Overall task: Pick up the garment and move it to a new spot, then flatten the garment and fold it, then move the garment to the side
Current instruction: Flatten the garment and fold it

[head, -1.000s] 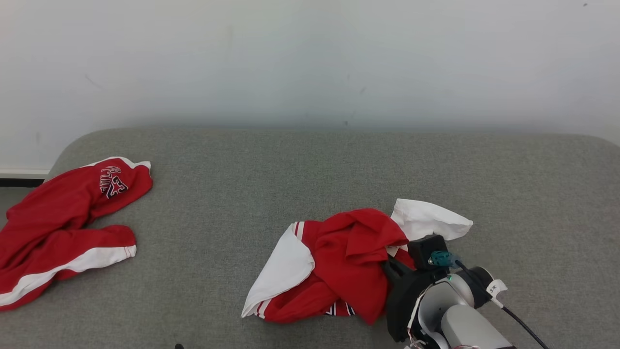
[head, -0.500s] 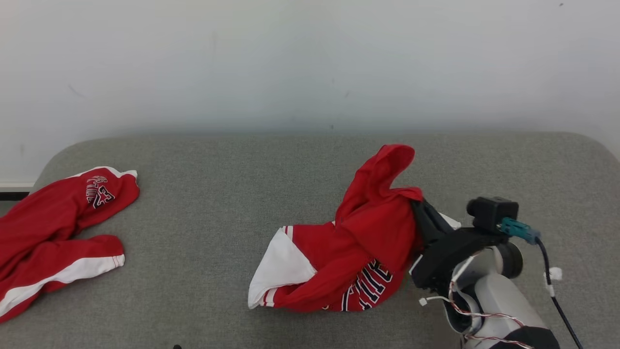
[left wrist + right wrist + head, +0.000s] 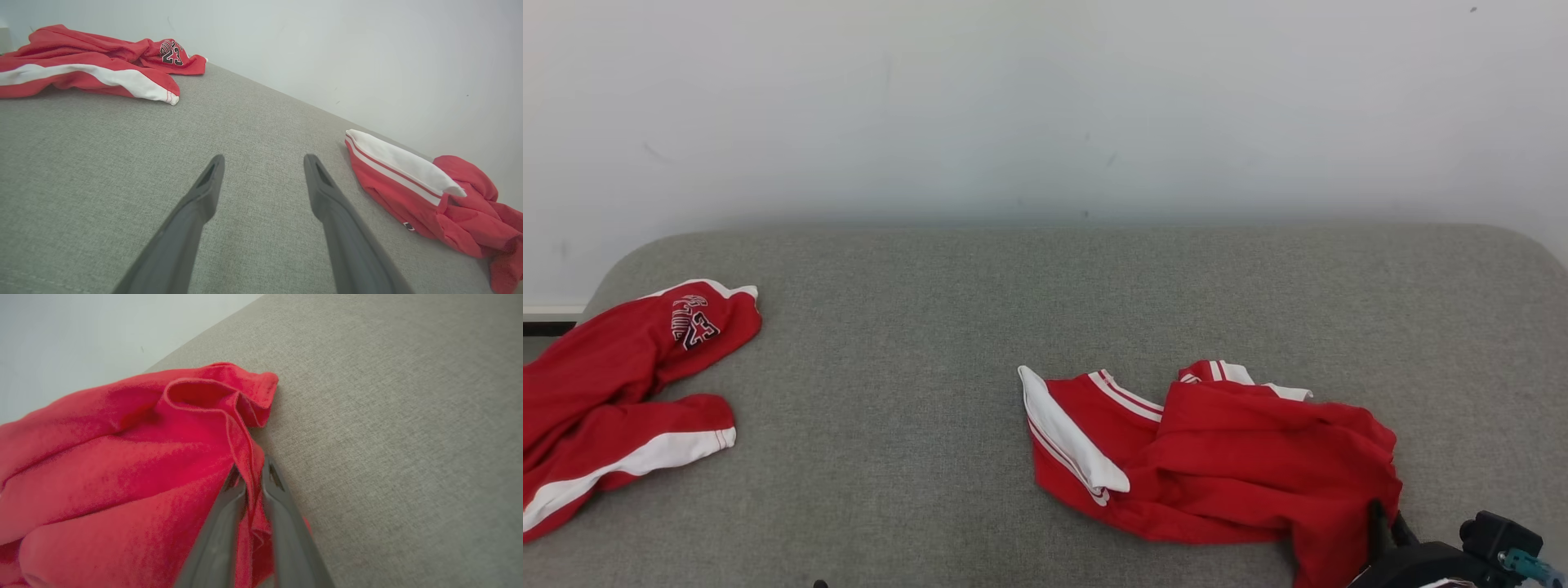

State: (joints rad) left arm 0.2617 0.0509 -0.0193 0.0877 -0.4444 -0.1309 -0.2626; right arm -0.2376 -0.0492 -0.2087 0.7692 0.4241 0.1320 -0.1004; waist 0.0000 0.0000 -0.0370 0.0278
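The garment (image 3: 1233,457) is red with white striped trim and lies crumpled on the grey padded surface (image 3: 1013,286), right of centre. My right gripper (image 3: 1384,527) sits at the garment's near right corner, low in the head view. In the right wrist view, the right gripper (image 3: 250,473) is shut on a folded red edge of the garment (image 3: 122,457). My left gripper (image 3: 263,163) is open just above bare grey fabric, with nothing between its fingers. From there the garment (image 3: 408,179) lies off to the right.
A second red garment (image 3: 621,384) with a white stripe and dark lettering lies at the surface's far left edge, also seen as the red garment (image 3: 94,65) in the left wrist view. A pale wall (image 3: 1045,106) rises behind the surface.
My right gripper lifted the garment's edge up, then pulled it right and toward the near edge. The garment now lies lower and further right. The left-hand garment stayed put.
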